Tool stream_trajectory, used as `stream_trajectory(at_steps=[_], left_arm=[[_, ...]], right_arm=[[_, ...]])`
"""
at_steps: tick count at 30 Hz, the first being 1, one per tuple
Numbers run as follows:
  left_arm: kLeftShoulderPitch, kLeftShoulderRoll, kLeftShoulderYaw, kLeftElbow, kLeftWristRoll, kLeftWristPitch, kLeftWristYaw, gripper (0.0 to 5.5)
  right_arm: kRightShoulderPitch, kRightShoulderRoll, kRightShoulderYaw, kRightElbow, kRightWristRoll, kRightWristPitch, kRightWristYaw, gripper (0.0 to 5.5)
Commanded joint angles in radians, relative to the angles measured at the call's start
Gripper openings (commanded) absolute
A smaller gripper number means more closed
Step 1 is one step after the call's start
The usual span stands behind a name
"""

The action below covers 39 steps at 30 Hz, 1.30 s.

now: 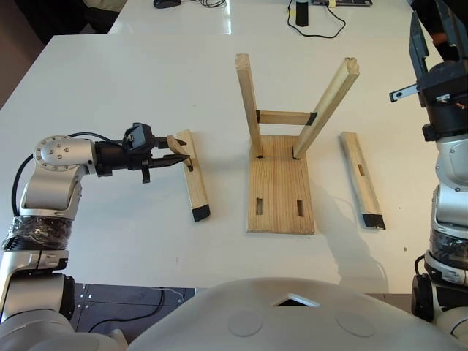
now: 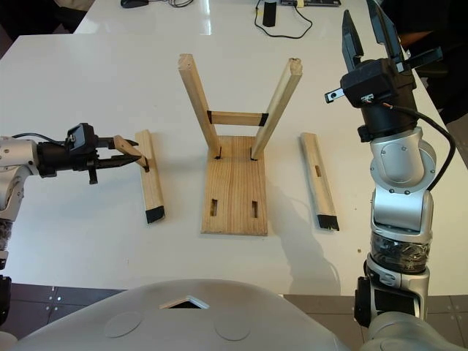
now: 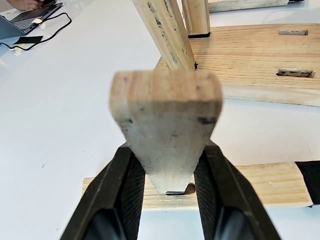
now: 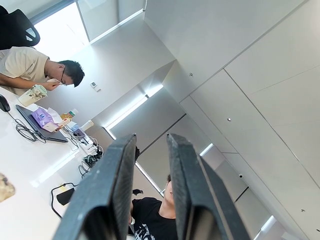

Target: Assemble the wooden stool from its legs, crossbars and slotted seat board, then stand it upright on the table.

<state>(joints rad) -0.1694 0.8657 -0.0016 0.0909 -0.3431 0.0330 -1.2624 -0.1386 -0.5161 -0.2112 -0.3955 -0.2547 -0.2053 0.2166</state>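
Left eye view: white table (image 1: 88, 88), glossy, bare wood parts on it. Seat board (image 1: 281, 197) lies flat at centre. One upright leg (image 1: 248, 102) and a second upright leg (image 1: 329, 110) stand in its far slots and lean apart, joined by a fitted crossbar (image 1: 285, 117). Near slots (image 1: 259, 206) are unfilled. Left loose leg (image 1: 196, 183) lies flat left of the board, right loose leg (image 1: 362, 179) flat on its right. Left gripper (image 1: 174, 156) is low over the left loose leg, clamped on a short crossbar (image 3: 166, 125). Right gripper (image 2: 365, 25) is raised at the far right, pointing up, fingers apart, nothing between them. Black cable (image 1: 318, 29) and mouse (image 1: 167, 4) sit at the table's far edge.
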Motion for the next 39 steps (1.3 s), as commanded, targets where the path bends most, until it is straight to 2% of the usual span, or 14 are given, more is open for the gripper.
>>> stream_trajectory(at_steps=[1,13,21,32,37,39], left_arm=[[0.046,0.024,-0.007,-0.025,0.022,0.052,0.000,1.29],[0.052,-0.006,-0.005,-0.006,0.001,0.089,-0.004,1.29],[0.125,-0.063,-0.073,0.080,0.046,0.038,0.010,1.29],[0.151,-0.086,-0.099,0.248,0.071,-0.041,0.013,1.29],[0.158,-0.080,-0.091,0.252,0.021,0.006,-0.006,1.29],[0.144,-0.091,-0.087,0.254,0.025,0.024,0.039,1.29]], right_arm=[[-0.012,-0.004,0.007,-0.004,-0.009,-0.011,-0.007,1.13],[0.005,-0.004,0.007,-0.011,-0.013,-0.010,-0.018,1.13],[0.008,-0.003,0.009,-0.006,-0.011,-0.009,-0.018,1.13],[0.007,-0.009,0.013,0.007,-0.006,-0.014,-0.010,1.13],[0.004,-0.013,0.010,0.009,-0.004,-0.014,-0.007,1.13],[0.002,-0.014,0.010,0.011,-0.003,-0.016,-0.006,1.13]])
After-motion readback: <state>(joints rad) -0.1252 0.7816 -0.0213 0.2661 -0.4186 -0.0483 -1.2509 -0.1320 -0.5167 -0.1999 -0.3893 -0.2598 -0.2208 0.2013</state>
